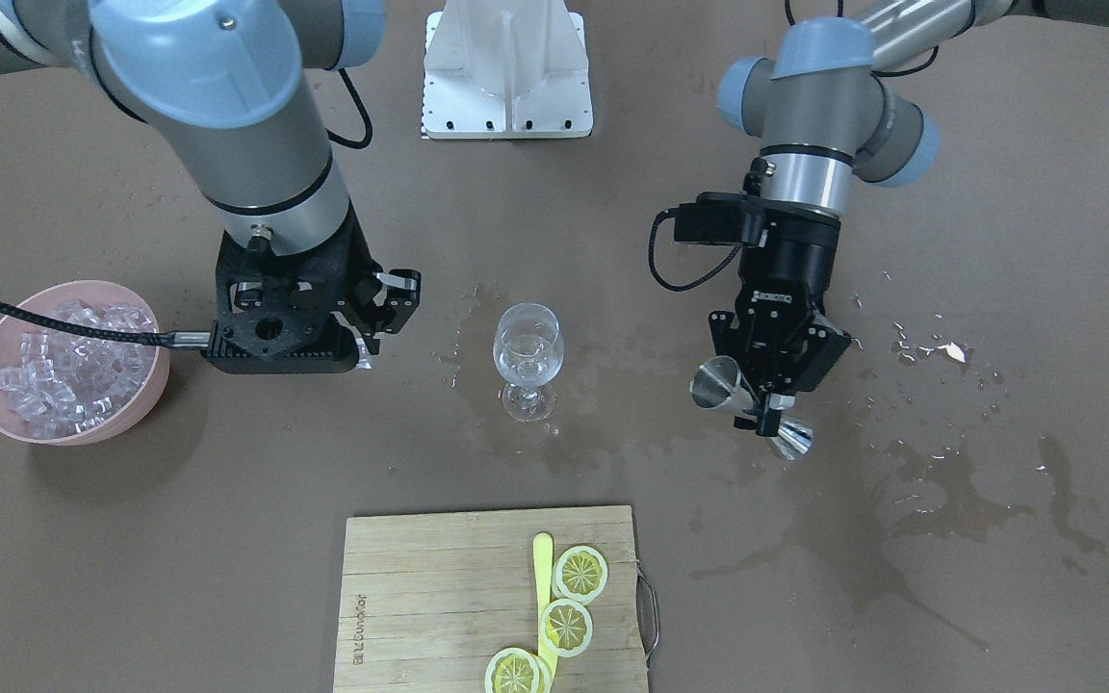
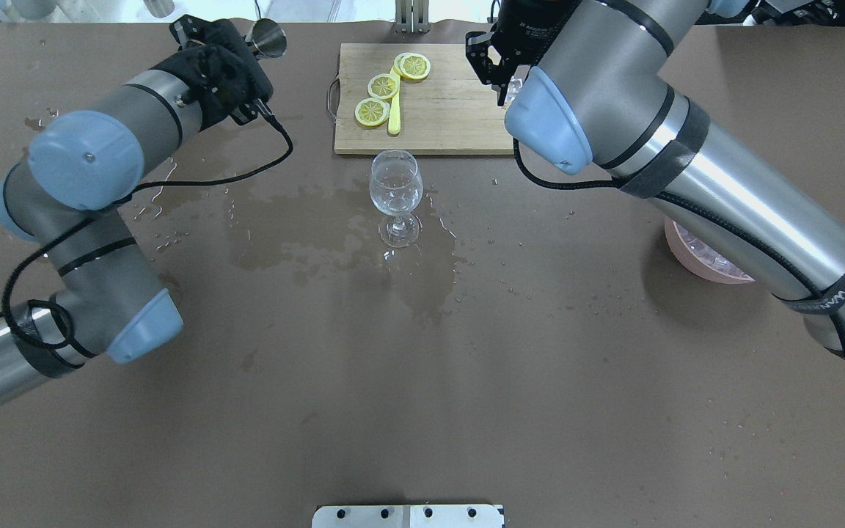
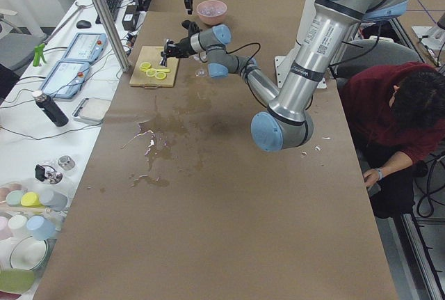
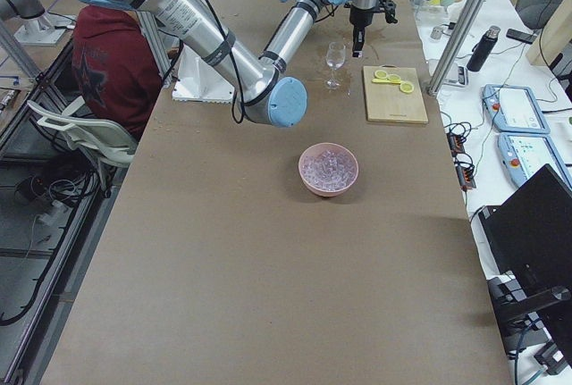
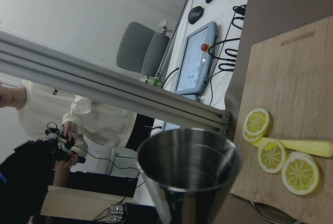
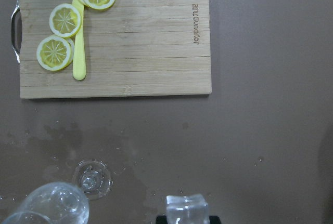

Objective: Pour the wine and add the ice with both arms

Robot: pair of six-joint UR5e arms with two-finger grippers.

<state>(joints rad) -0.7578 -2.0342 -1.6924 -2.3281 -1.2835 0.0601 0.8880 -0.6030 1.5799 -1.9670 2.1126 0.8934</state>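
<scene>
The wine glass (image 1: 528, 358) stands upright mid-table with a little clear wine (image 1: 527, 364) in it, barely visible. My left gripper (image 1: 766, 414) is shut on the waist of a steel jigger (image 1: 716, 382), tilted, apart from the glass; the jigger's cup (image 5: 187, 164) shows at the bottom middle of the left wrist view. My right gripper (image 1: 367, 351) is shut on one clear ice cube (image 6: 187, 209), held above the table between the glass (image 6: 49, 203) and the pink bowl (image 1: 145, 404) of ice (image 1: 68, 361). In the overhead view my right arm hides most of the bowl (image 2: 694, 260).
A wooden cutting board (image 1: 420, 597) with lemon slices (image 1: 580, 573) and a yellow knife (image 1: 543, 577) lies at the table edge far from the robot. Wet spills (image 1: 901, 500) darken the table around the glass and under the left arm. A person (image 3: 396, 126) sits beside the robot base.
</scene>
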